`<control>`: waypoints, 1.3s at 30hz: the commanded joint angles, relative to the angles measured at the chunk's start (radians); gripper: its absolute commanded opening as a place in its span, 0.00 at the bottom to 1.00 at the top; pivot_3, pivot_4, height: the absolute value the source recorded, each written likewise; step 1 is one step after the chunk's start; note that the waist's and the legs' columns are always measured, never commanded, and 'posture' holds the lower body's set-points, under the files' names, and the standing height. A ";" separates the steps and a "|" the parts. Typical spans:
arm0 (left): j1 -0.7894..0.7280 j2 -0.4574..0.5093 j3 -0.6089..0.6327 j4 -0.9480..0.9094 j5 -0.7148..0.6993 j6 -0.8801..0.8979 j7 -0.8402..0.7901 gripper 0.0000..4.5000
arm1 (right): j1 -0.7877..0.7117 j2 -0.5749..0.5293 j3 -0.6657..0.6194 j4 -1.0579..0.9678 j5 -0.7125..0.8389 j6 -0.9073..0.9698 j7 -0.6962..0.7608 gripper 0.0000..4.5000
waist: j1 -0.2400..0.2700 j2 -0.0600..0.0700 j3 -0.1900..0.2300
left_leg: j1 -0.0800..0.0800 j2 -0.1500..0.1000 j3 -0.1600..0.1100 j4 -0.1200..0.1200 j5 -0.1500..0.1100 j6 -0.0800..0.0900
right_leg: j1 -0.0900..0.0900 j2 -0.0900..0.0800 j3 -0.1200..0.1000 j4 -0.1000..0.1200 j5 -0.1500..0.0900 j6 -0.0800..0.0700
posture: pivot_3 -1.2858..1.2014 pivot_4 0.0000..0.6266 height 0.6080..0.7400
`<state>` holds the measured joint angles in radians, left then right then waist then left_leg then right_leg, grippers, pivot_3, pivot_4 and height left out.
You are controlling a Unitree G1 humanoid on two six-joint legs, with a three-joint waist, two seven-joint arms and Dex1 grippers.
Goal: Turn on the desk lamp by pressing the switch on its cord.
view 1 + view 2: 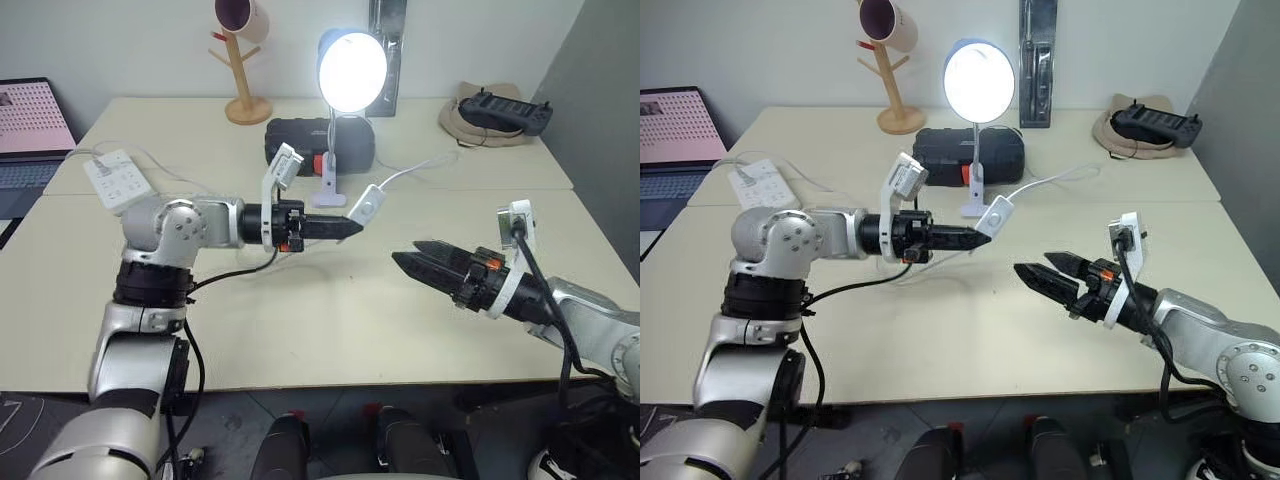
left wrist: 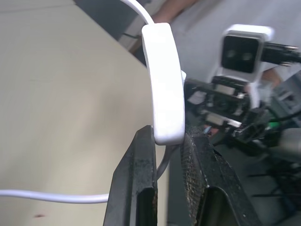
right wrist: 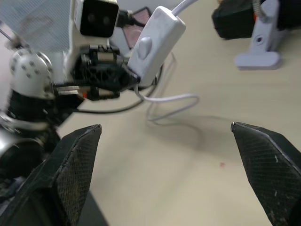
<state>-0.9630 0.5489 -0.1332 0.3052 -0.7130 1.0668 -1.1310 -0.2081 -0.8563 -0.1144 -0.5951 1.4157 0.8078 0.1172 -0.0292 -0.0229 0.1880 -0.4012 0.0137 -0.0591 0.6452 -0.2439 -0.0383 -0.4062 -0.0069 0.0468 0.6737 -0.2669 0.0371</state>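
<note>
Two grippers face each other above the table (image 1: 300, 330): the left gripper (image 1: 350, 228) pinches the lower end of the switch (image 1: 366, 207), lifted in front of the lit desk lamp (image 1: 350, 70); the right gripper (image 1: 415, 258) stands spread wide, empty. Light, hard and smooth, the switch could pivot on its limp cord (image 1: 420, 170), so a grip across its flat sides suits best

A wooden mug tree (image 1: 245, 88) is standing at the far edge of the pale tabletop (image 1: 300, 320), carrying a white mug with a dark red inside (image 1: 243, 17). A black rectangular case (image 1: 318, 140) is lying near it. A white multi-socket power strip (image 1: 117, 178) is resting toward the left (beside an open laptop (image 1: 32, 130)). A black controller (image 1: 505, 111) is sitting on a tan hat (image 1: 462, 120) at the far right.
</note>
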 commanded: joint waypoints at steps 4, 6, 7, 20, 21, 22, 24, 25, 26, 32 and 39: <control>-0.085 -0.009 -0.221 0.286 0.373 -0.573 -0.224 0.08 | 0.010 -0.032 0.029 -0.069 -0.294 -0.036 0.080 0.99 | -0.001 0.000 0.000 | -0.001 0.000 0.001 -0.001 0.000 0.000 | 0.000 0.000 0.000 -0.003 0.000 0.000 | 0.52 0.24 1.00; -0.097 -0.024 -0.267 0.381 0.479 -0.757 -0.230 0.08 | 0.015 -0.012 0.036 -0.074 -0.341 -0.043 0.081 0.99 | -0.002 0.000 0.000 | -0.002 0.001 0.001 -0.002 0.000 0.000 | 0.000 0.000 0.000 -0.004 0.000 0.000 | 0.52 0.24 1.00; -0.101 -0.031 -0.285 0.422 0.526 -0.840 -0.228 0.08 | 0.018 -0.003 0.038 -0.077 -0.361 -0.044 0.080 0.99 | -0.002 0.000 0.000 | -0.003 0.001 0.001 -0.002 0.000 0.000 | -0.001 0.000 0.000 -0.005 0.000 0.000 | 0.52 0.24 1.00; -0.210 -0.131 -0.266 0.831 0.752 -1.264 -0.209 0.39 | 0.140 0.103 0.059 -0.129 -0.519 -0.041 0.081 1.00 | 0.003 -0.001 0.000 | -0.015 -0.001 -0.003 0.001 0.000 0.001 | -0.006 -0.001 -0.004 -0.009 0.003 -0.001 | 0.52 0.24 1.00; -0.213 -0.131 -0.259 0.839 0.756 -1.270 -0.212 0.43 | 0.137 0.109 0.059 -0.127 -0.522 -0.038 0.082 1.00 | 0.002 -0.001 0.000 | -0.015 -0.001 -0.003 0.001 0.000 0.001 | -0.006 -0.001 -0.004 -0.009 0.003 0.000 | 0.52 0.24 1.00; -0.215 -0.129 -0.252 0.844 0.760 -1.276 -0.217 0.47 | 0.132 0.115 0.058 -0.124 -0.522 -0.034 0.083 1.00 | 0.002 -0.001 0.000 | -0.014 -0.001 -0.003 0.002 0.000 0.001 | -0.006 -0.001 -0.004 -0.008 0.002 0.001 | 0.52 0.24 1.00; -0.223 -0.122 -0.226 0.843 0.752 -1.264 -0.231 0.55 | 0.123 0.118 0.057 -0.119 -0.524 -0.029 0.097 1.00 | 0.001 -0.001 0.000 | -0.014 -0.001 -0.004 0.001 0.000 0.001 | -0.006 -0.001 -0.004 -0.008 0.002 0.001 | 0.52 0.24 1.00; -0.225 -0.119 -0.209 0.839 0.742 -1.248 -0.245 0.61 | 0.120 0.117 0.057 -0.114 -0.530 -0.028 0.110 1.00 | 0.001 -0.001 0.000 | -0.014 -0.001 -0.004 0.002 0.000 0.001 | -0.006 -0.001 -0.004 -0.008 0.002 0.000 | 0.52 0.24 1.00; -0.225 -0.115 -0.190 0.829 0.728 -1.224 -0.270 0.65 | 0.118 0.114 0.057 -0.109 -0.538 -0.027 0.123 1.00 | 0.000 -0.001 0.000 | -0.014 -0.001 -0.004 0.002 0.000 0.001 | -0.006 -0.001 -0.004 -0.007 0.002 0.000 | 0.52 0.24 1.00; -0.170 -0.031 -0.087 0.658 0.659 -1.043 -0.357 0.93 | 0.074 0.095 0.047 -0.033 -0.582 -0.031 0.219 1.00 | -0.005 -0.001 0.000 | -0.014 0.000 -0.004 0.002 0.000 0.001 | -0.006 -0.001 -0.004 -0.007 0.003 -0.001 | 0.52 0.24 1.00; 0.050 0.143 0.077 0.155 0.535 -0.649 -0.251 1.00 | 0.008 0.066 0.054 0.116 -0.672 -0.085 0.372 1.00 | -0.008 -0.001 0.000 | -0.010 0.000 -0.004 0.002 0.000 0.001 | -0.006 -0.001 -0.003 0.000 0.003 -0.002 | 0.52 0.24 1.00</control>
<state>-0.9293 0.6753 -0.1034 0.5799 -0.1401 0.3411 -1.4264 -0.1872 -0.7879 -0.0486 -0.4876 0.7643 0.7519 0.4526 -0.0373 -0.0236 0.1885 -0.4103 0.0138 -0.0637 0.6473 -0.2441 -0.0376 -0.4122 -0.0078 0.0429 0.6753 -0.2645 0.0347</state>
